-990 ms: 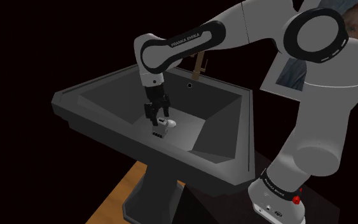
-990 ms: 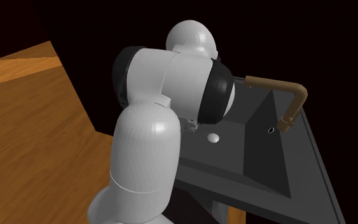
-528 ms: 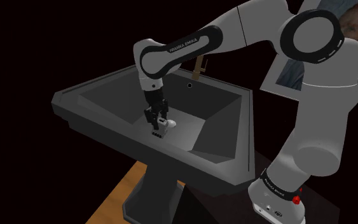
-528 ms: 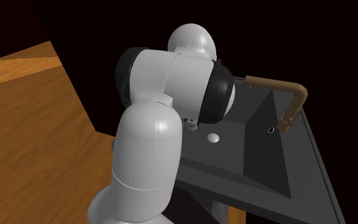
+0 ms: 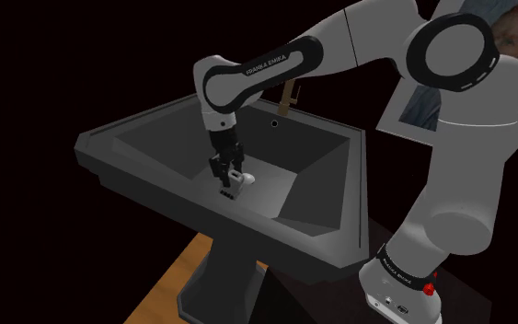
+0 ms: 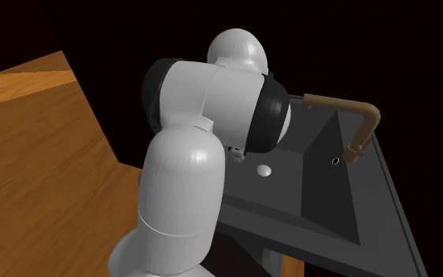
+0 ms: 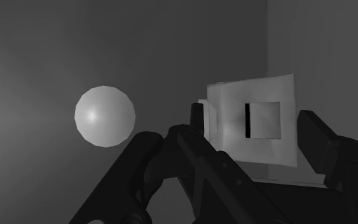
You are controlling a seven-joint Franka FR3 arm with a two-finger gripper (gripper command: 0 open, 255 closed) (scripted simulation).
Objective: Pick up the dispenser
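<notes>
your gripper (image 5: 228, 181) is down inside the dark sink (image 5: 128, 138) basin. its fingers (image 7: 317, 143) are narrowed onto the white boxy dispenser (image 7: 260, 121), which sits clasped between them, low in the basin beside the round drain cap (image 7: 104, 117). the brown faucet (image 6: 357, 118) is at the rim.

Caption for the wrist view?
Gripper clasps the white dispenser in the grey sink, beside a round plug.

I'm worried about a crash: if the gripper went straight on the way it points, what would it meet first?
Most likely the white dispenser, right in front of the gripper; beyond it, the sink's floor. Depth is unclear.
</notes>
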